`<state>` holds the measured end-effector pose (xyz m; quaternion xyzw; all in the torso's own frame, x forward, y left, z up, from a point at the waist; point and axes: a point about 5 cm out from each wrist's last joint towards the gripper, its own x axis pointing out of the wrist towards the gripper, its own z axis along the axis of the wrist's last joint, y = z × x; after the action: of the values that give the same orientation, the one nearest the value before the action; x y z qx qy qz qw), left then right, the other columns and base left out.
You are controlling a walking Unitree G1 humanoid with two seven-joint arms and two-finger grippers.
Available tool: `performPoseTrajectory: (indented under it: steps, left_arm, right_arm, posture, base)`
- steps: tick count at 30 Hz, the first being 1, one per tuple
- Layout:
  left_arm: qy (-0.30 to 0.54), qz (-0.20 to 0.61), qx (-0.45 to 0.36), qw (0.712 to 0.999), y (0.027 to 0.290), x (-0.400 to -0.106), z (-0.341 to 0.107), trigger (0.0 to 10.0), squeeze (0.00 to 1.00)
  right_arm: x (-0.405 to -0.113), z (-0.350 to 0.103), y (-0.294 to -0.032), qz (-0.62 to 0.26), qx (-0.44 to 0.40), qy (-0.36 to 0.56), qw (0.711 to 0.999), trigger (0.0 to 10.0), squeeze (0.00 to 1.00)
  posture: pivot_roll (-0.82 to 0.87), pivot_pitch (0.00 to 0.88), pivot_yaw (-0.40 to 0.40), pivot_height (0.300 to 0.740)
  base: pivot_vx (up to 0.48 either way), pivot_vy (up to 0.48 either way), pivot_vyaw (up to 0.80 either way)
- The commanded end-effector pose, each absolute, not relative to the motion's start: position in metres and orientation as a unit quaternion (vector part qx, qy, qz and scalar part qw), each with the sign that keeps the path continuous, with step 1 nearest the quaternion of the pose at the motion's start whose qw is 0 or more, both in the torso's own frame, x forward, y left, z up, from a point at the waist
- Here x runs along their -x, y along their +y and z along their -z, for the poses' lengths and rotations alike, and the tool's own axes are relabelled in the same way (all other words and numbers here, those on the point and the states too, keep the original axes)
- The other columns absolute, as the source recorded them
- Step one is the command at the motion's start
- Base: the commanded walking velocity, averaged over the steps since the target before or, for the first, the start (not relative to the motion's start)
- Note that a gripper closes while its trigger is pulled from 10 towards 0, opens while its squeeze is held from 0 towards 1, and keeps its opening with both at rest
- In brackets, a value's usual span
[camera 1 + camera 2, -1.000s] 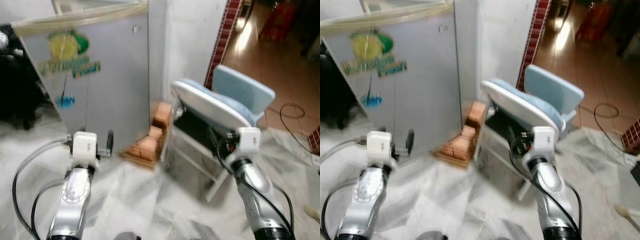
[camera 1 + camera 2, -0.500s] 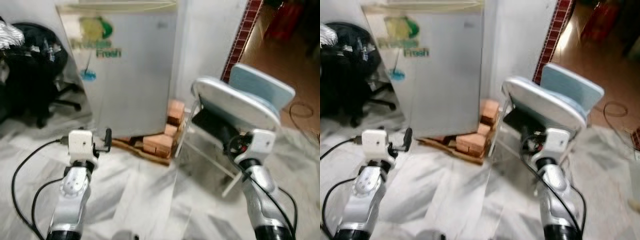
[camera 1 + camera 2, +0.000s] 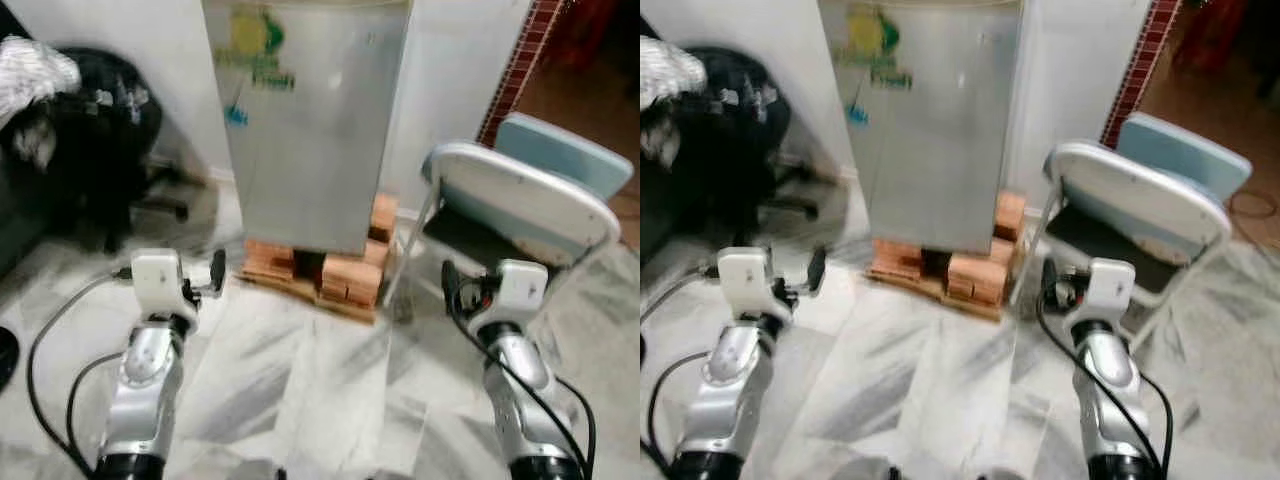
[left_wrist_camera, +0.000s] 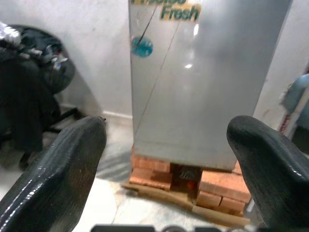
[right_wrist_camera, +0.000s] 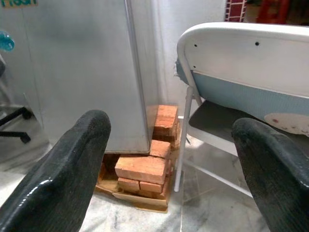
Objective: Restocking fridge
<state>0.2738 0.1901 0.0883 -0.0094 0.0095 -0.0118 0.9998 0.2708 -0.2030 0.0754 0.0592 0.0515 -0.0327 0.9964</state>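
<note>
Both arms reach forward over the marble floor (image 3: 330, 390), left hand (image 4: 164, 145) and right hand (image 5: 169, 145) spread wide and empty. Beyond, the closed fridge (image 3: 310, 120) stands on bricks (image 5: 145, 169), apparently over cardboard, beside a folding chair (image 3: 520, 200).

I am seeing bare marble floor (image 3: 330, 370) lying open ahead of both arms up to the fridge (image 3: 310, 120). Bricks (image 3: 350, 275) are blocking its base; a folding chair (image 3: 520, 205) is crowding its right, an office chair (image 3: 100, 130) its left.
</note>
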Motion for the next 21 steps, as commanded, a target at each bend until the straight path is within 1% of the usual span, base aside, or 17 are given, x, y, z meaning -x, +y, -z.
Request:
performPoseTrajectory:
  steps: [1,14,21]
  left_arm:
    - [0.005,0.011,0.004,1.000,0.1962,-0.2753,-0.0930,10.0,0.00]
    - [0.007,0.016,0.009,1.000,0.1969,-0.2762,-0.0923,10.0,0.00]
    - [-0.005,0.005,0.002,1.000,0.1983,-0.2772,-0.0966,10.0,0.00]
  right_arm:
    - [-0.2756,-0.0825,-0.1990,0.025,-0.074,0.039,0.996,10.0,0.00]
    - [-0.2762,-0.0824,-0.2014,0.023,-0.065,0.037,0.997,10.0,0.00]
    - [-0.2773,-0.0820,-0.2017,0.022,-0.060,0.037,0.997,10.0,0.00]
  posture:
    - [0.00,0.000,-0.015,0.740]
    - [-0.01,0.000,-0.014,0.740]
    - [0.00,0.000,-0.017,0.740]
  base:
    - [0.000,0.480,-0.80]
    - [0.000,0.475,-0.80]
    - [0.000,0.469,-0.80]
